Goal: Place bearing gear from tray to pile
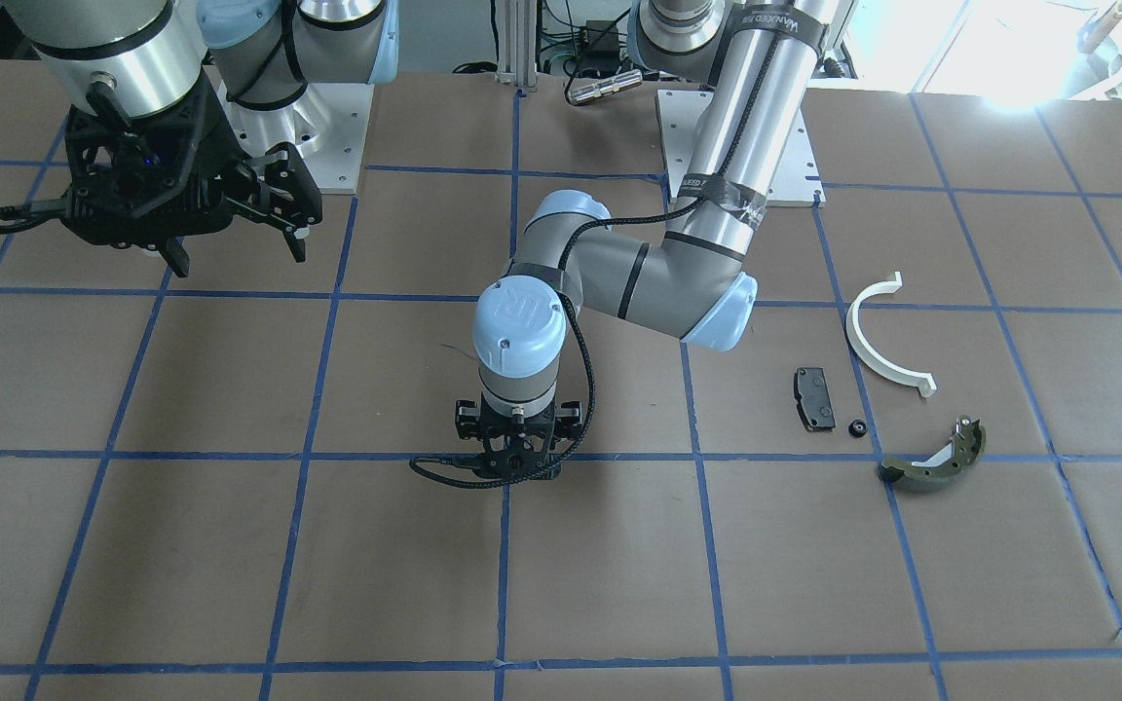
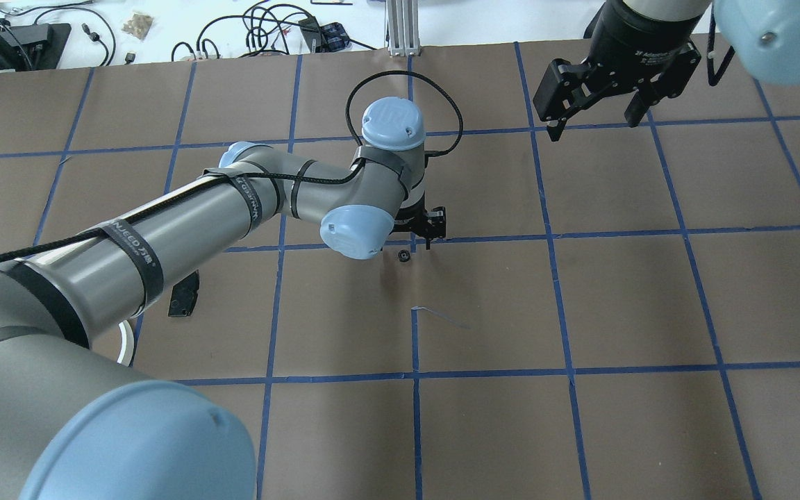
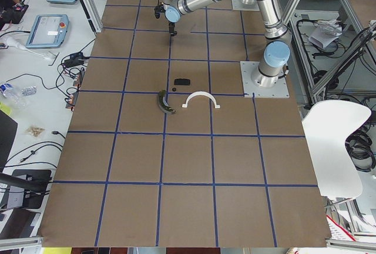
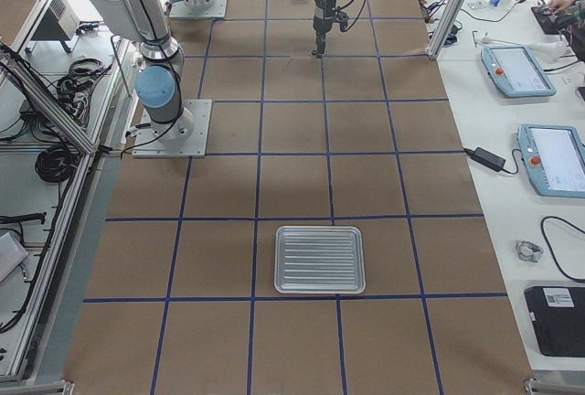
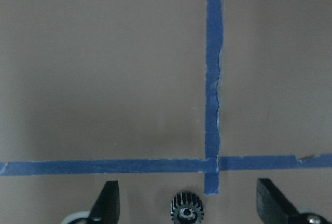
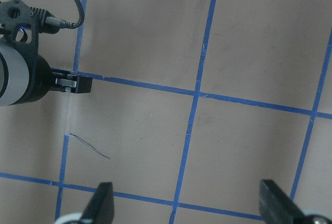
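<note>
A small black toothed bearing gear [image 5: 188, 212] lies on the brown table between the spread fingers of my left gripper [image 5: 185, 190], which is open and points straight down; the overhead view shows the gear [image 2: 403, 255] just beside that gripper [image 2: 428, 235]. The pile holds a white half-ring [image 1: 880, 349], a black pad [image 1: 814, 397], an olive brake shoe [image 1: 936, 460] and another small black gear [image 1: 855, 428]. The ridged metal tray [image 4: 320, 258] lies far off, with nothing visible in it. My right gripper [image 1: 230, 248] hangs open and empty, raised above the table.
Blue tape lines divide the brown table into squares. The left arm's elbow [image 2: 348, 232] stretches across the table's middle and hides part of the pile in the overhead view. Cables and tablets lie past the table's far edge.
</note>
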Controlling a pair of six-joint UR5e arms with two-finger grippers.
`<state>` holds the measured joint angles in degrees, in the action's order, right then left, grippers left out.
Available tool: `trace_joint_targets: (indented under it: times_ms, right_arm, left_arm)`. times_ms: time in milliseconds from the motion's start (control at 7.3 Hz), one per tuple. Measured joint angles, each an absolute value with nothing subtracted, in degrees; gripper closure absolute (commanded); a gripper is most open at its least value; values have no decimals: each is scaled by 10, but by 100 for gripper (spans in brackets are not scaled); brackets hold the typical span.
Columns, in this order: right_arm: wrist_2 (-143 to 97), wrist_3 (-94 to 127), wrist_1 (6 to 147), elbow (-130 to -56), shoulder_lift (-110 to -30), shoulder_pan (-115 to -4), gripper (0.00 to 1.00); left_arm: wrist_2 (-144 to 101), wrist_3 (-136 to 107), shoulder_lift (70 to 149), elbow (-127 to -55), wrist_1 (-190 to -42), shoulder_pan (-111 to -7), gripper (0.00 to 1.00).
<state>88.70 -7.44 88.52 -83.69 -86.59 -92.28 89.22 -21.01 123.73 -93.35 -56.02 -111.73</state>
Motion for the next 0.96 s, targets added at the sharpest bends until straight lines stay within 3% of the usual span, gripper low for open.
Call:
trace_joint_targets:
  times_ms: [548, 685, 959]
  right_arm:
    - [886, -59, 869, -838, -872, -897, 0]
    - [886, -58, 867, -839, -873, -892, 0]
    - [887, -58, 869, -850, -880, -891, 0]
  left_arm:
    - [889, -217, 1221, -959, -561, -1119, 32]
    - [888, -221, 1220, -960, -560, -1119, 41]
    - [885, -229, 1225, -957, -560, -1117, 68]
